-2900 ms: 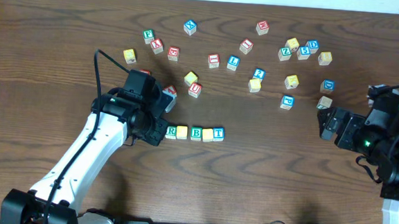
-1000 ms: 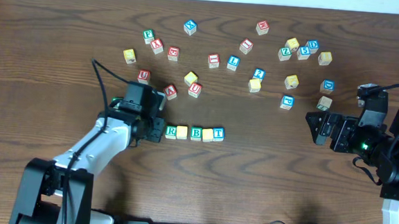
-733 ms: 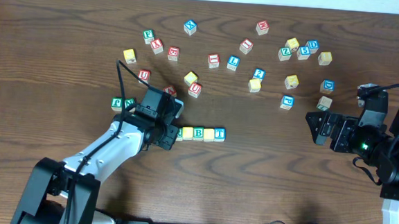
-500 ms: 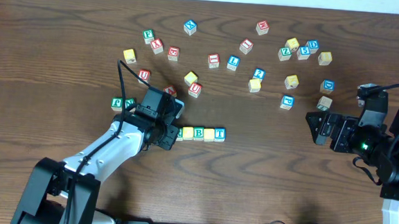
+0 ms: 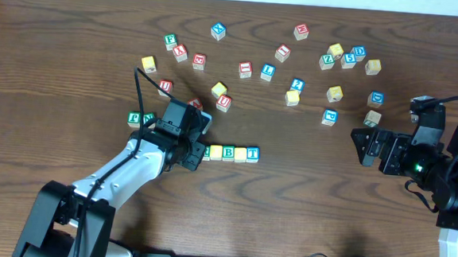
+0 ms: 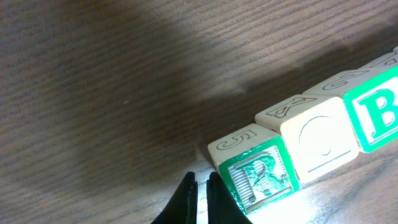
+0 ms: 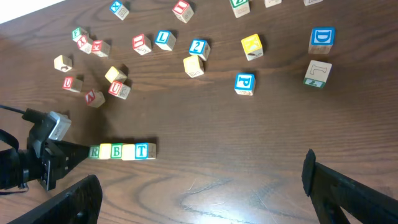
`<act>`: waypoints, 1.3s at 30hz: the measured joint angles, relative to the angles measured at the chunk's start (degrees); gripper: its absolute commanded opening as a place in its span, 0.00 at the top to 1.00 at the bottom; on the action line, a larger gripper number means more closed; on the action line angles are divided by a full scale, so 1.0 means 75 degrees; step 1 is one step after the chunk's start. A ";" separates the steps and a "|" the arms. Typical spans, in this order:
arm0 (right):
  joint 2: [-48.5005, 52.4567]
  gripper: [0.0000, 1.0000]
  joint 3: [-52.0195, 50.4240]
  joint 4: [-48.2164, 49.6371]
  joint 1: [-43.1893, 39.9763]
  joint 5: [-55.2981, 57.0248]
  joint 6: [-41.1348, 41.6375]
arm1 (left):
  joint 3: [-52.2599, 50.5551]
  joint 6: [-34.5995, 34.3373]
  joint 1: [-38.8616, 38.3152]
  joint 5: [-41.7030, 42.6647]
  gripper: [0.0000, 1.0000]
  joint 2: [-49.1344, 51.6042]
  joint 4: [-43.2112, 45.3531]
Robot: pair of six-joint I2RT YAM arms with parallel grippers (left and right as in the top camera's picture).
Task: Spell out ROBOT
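Left gripper, pinched shut, sits beside the square wooden R cube; right gripper gapes.

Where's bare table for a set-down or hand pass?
Free: table below the ROBOT row; also from the row's T end to the open right gripper. Crowded: loose cubes above the row; shut left gripper at its R end.

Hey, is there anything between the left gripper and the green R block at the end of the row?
Nothing visible. The left gripper, shut, has its tips right beside the R block, with only bare table around them. Whether they actually touch cannot be told.
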 measured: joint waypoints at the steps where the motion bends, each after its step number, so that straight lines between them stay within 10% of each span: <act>1: 0.0000 0.01 0.0000 0.0000 0.0000 0.0000 0.0000 | 0.0000 0.0000 0.0000 0.0000 0.93 0.0000 0.0000; 39: 0.0000 0.01 0.0000 0.0000 0.0000 0.0000 0.0000 | 0.0073 -0.0635 0.0000 -0.1807 0.93 -0.0731 0.1122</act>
